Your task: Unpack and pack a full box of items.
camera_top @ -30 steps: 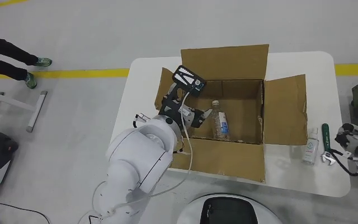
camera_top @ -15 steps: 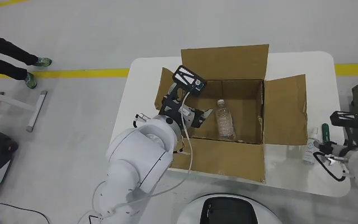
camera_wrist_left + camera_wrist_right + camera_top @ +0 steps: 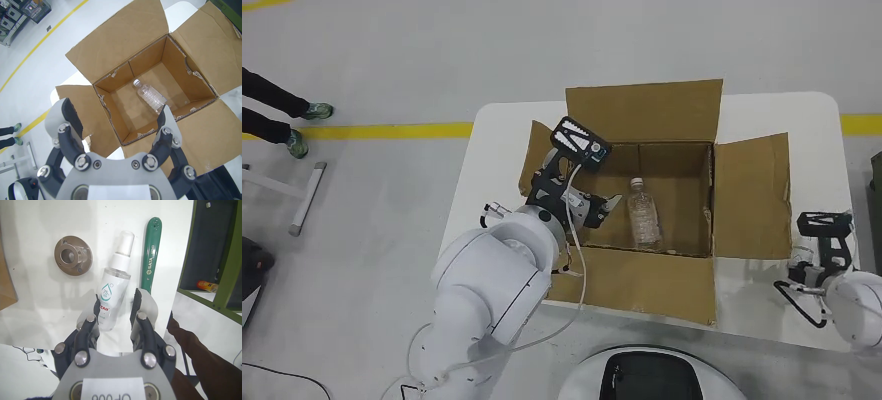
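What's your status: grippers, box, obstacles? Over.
Left gripper open, empty, over box rim. Right gripper open, fingers astride spray bottle on table. One bottle lying in box. Wrench close beside spray bottle.

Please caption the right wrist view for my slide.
Open right gripper straddles a clear white-capped spray bottle between a round metal flange and a green-handled wrench on the white table.

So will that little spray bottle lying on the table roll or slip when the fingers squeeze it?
The spray bottle is round and lies on its side, so a nudge would probably roll it. Its clear body looks slick, though the ribbed fingers should likely grip. Small, so probably light.
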Controlling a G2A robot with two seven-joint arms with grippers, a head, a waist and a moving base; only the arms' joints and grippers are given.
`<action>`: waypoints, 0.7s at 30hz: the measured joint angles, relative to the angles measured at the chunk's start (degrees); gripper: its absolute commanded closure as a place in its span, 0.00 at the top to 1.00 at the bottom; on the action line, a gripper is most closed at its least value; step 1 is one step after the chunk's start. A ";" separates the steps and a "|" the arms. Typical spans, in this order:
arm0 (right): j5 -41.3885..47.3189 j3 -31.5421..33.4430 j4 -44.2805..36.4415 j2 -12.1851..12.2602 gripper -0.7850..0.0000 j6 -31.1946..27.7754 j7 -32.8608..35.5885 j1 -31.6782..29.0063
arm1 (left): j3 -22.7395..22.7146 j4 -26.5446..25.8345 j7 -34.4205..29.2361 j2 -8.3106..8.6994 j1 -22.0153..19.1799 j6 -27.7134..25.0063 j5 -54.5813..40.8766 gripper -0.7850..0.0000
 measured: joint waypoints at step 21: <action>1.85 -0.04 2.20 0.08 0.00 2.36 -2.35 1.76 | 0.00 0.00 0.00 0.00 0.00 0.00 0.00 1.00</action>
